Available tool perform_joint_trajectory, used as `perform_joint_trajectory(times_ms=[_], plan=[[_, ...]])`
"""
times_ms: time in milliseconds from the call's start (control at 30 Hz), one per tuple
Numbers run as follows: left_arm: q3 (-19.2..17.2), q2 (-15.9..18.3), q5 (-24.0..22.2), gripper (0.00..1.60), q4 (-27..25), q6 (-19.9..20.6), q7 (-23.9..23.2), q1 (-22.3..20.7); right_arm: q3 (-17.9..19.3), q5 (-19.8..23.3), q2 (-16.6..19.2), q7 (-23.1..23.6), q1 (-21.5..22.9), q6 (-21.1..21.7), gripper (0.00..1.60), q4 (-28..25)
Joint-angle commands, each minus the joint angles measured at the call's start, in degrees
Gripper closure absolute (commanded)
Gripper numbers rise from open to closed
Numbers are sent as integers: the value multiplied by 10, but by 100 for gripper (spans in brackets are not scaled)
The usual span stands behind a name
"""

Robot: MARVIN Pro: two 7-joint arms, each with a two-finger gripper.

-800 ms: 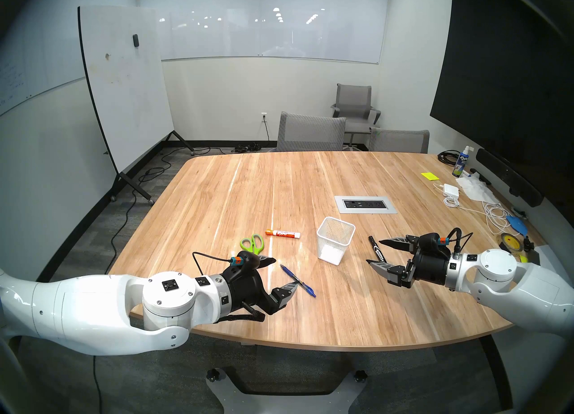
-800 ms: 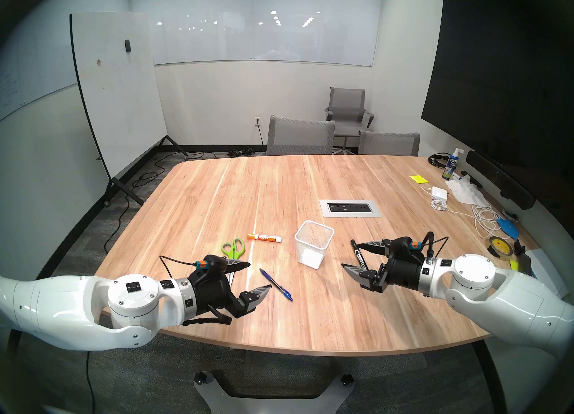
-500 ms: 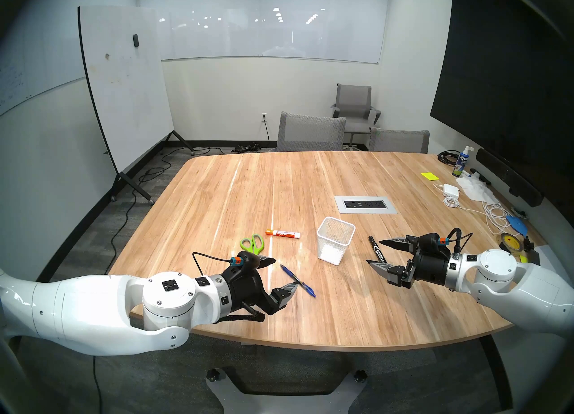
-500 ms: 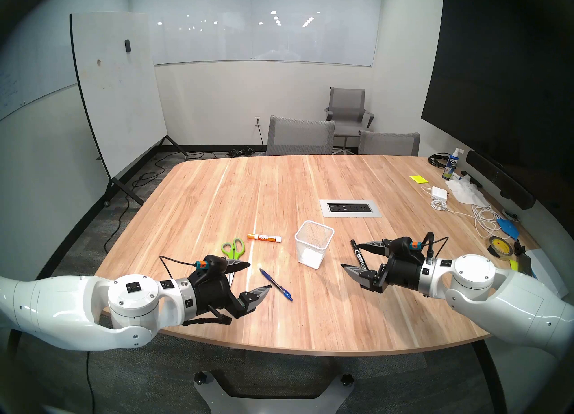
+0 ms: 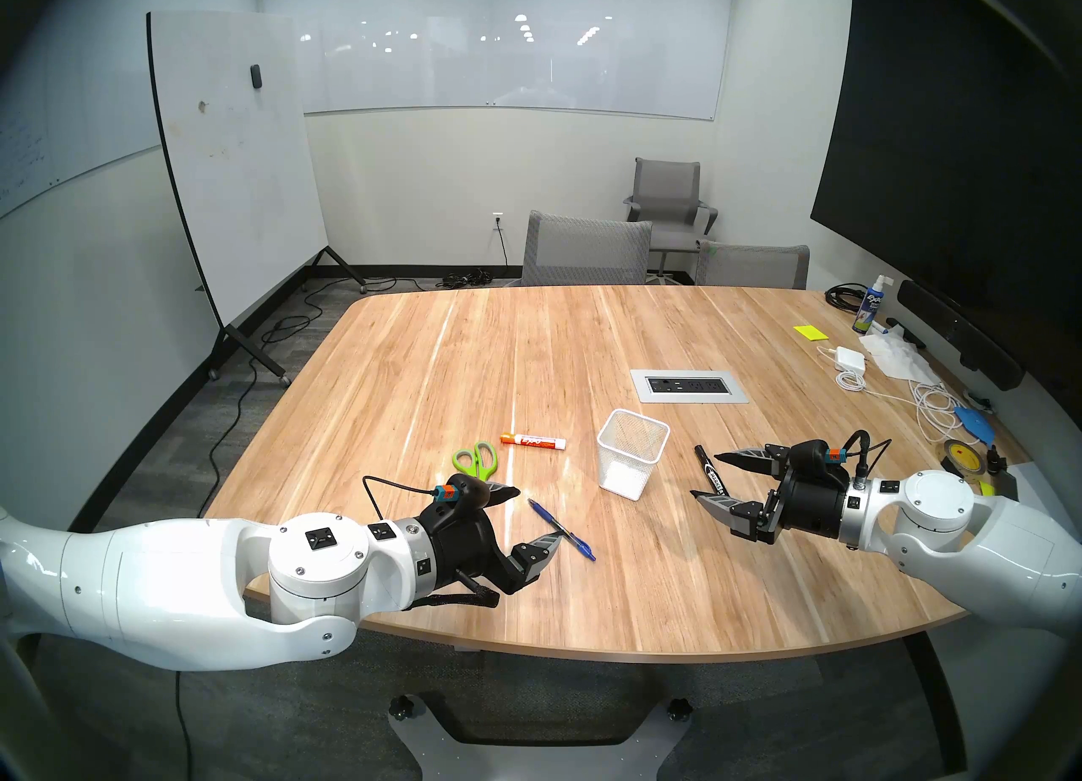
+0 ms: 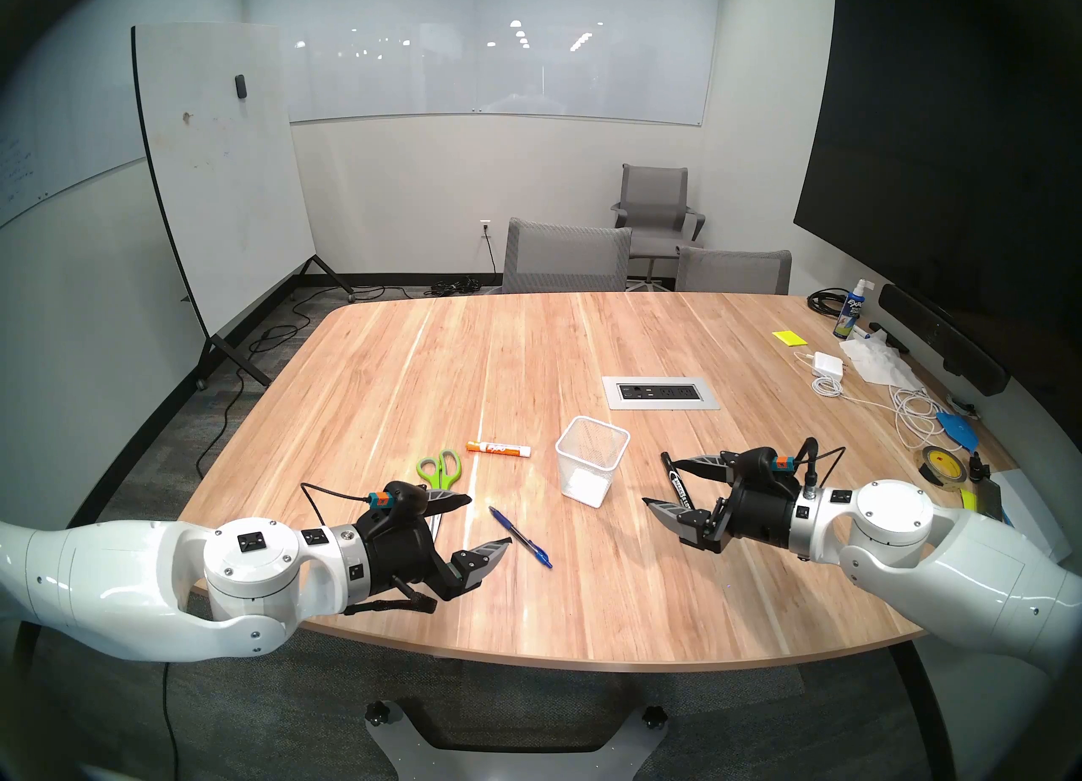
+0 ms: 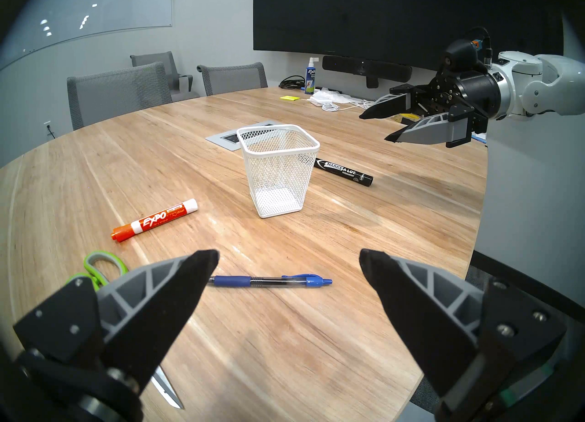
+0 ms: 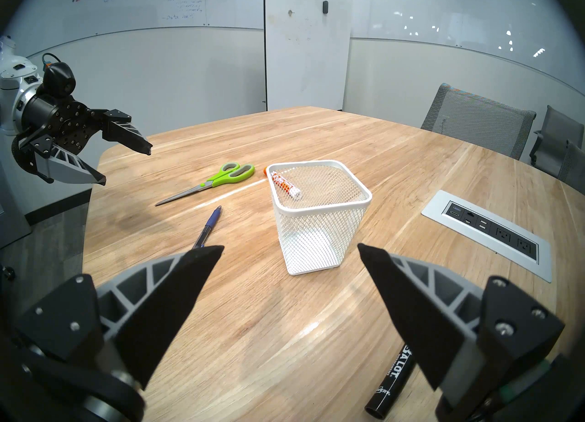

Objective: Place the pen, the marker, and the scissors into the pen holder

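Both claws, left gripper (image 5: 530, 519) and right gripper (image 5: 709, 476), gape wide and hold nothing. Everything's still on the table (image 5: 585, 340); the pen holder (image 5: 631, 460) is empty. I'd start with the pen (image 7: 269, 281) near the front edge: drop straight down, straddle the barrel crosswise, pinch mid-length.

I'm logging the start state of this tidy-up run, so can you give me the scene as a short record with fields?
surface: wooden table
pen holder: upright, empty, mid-table
pen: blue, lying flat beside the left end effector
scissors: green handles, lying flat, blades partly hidden under the left arm
orange marker: lying flat left of the holder
black marker: lying flat right of the holder, under the right end effector
left end effector: open, empty, above the table
right end effector: open, empty, above the table
items in holder: none
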Motion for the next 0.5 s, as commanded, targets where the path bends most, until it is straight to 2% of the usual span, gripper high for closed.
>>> perform_joint_trajectory(times_ms=[0,467], plan=[[-5,0,-1,0,-4,-2,0,-4,4,1,1,-1,4,-1,0,-1],[-5,0,-1,0,-4,-2,0,-4,4,1,1,-1,4,-1,0,-1]])
